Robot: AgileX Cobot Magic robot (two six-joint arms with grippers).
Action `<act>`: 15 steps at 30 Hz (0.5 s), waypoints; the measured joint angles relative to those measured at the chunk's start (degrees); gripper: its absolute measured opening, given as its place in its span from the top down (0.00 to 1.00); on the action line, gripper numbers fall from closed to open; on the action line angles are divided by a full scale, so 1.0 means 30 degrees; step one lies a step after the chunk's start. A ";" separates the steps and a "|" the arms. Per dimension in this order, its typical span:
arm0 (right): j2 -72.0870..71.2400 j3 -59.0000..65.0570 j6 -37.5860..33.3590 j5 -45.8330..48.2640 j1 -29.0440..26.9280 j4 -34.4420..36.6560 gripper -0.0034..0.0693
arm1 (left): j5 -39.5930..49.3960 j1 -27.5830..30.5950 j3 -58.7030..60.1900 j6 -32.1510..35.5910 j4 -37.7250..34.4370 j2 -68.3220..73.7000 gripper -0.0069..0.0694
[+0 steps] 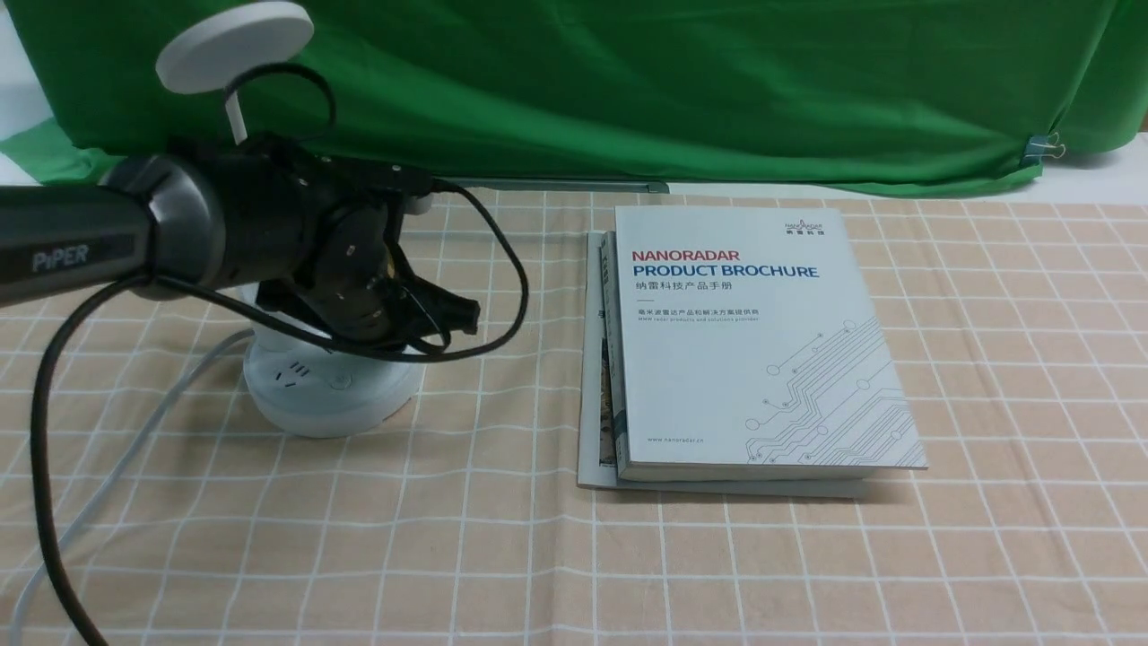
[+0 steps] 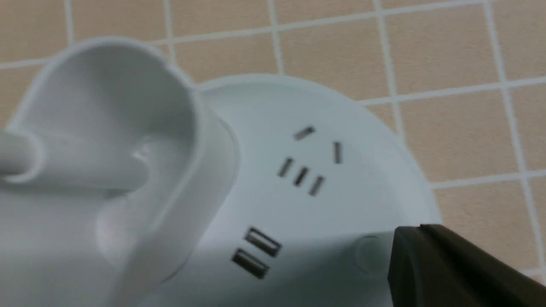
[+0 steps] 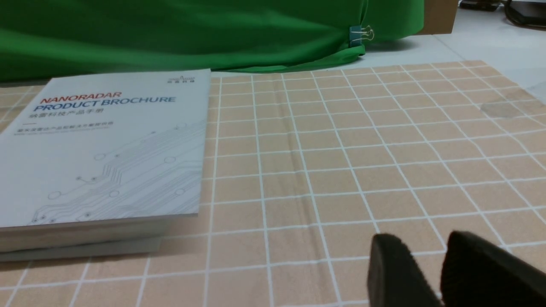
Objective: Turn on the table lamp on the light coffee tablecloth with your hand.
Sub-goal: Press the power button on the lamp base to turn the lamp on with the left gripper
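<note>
I take the lamp base [image 1: 314, 395] as my landmark. It sits on the tan checked cloth [image 1: 502, 538], with the 2 stacked books [image 1: 762, 341] to its right and the grey cord [image 1: 161, 413] running off its left side. The lamp's disc head [image 1: 235, 47] rises beyond the arm.

My left gripper [image 2: 420, 247] hangs over the base, close to the round button [image 2: 370, 252]. Its fingers look pressed together with nothing between them, which I judge is deliberate: 1 narrow tip suits a small button. I cannot tell whether it touches yet. Next I would line up and press straight down; a slanted push could slide the base.

My right gripper [image 3: 407, 273] is parted and holds nothing, kept out of this job.

On the base, the cup-shaped holder [image 2: 204, 170] has no pens in the part I can see.
</note>
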 joint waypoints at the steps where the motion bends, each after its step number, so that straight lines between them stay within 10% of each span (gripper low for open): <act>1: 0.0000 0.0000 0.0000 0.0000 0.0000 0.0000 0.62 | 0.0000 0.0095 0.0000 0.0000 0.0000 0.0000 0.92; 15: 0.0000 0.0000 0.0000 0.0000 0.0000 0.0000 0.62 | -0.0339 0.0124 -0.0137 -0.0173 -0.0085 0.0577 0.92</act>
